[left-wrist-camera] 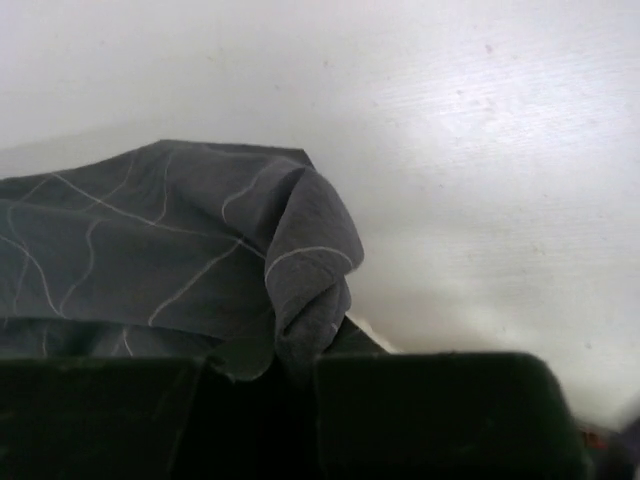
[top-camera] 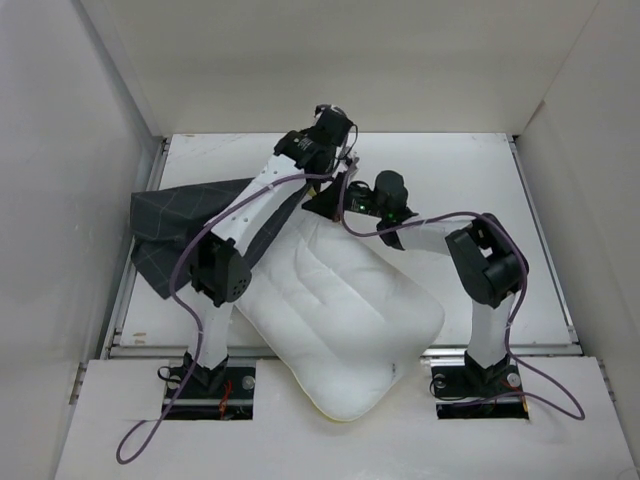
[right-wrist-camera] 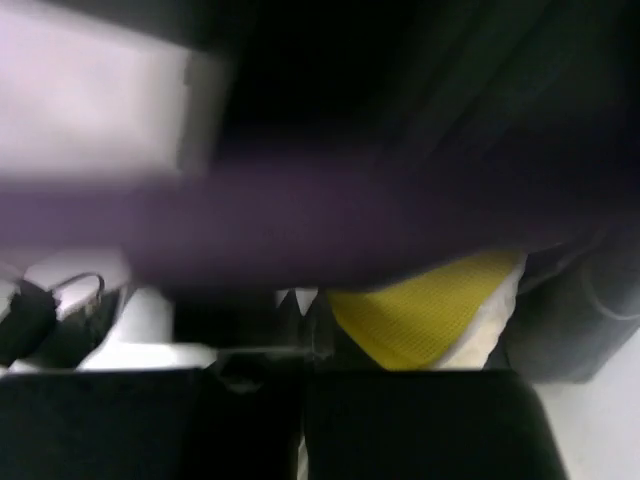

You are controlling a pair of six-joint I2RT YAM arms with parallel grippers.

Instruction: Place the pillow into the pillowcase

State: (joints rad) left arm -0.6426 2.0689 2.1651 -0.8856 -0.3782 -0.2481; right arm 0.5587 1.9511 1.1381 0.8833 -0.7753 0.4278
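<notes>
One pillow (top-camera: 340, 310), one pillowcase (top-camera: 175, 225)

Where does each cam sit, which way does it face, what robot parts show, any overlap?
Top external: above and behind bases, looking down at table; left arm, right arm, pillow, pillowcase.
Left wrist: on left arm, facing out over left gripper at bunched pillowcase fold.
Right wrist: on right arm, blurred; right gripper, purple cable, yellow pillow edge.
Shared: pillowcase in top and left wrist; pillow in top and right wrist.
</notes>
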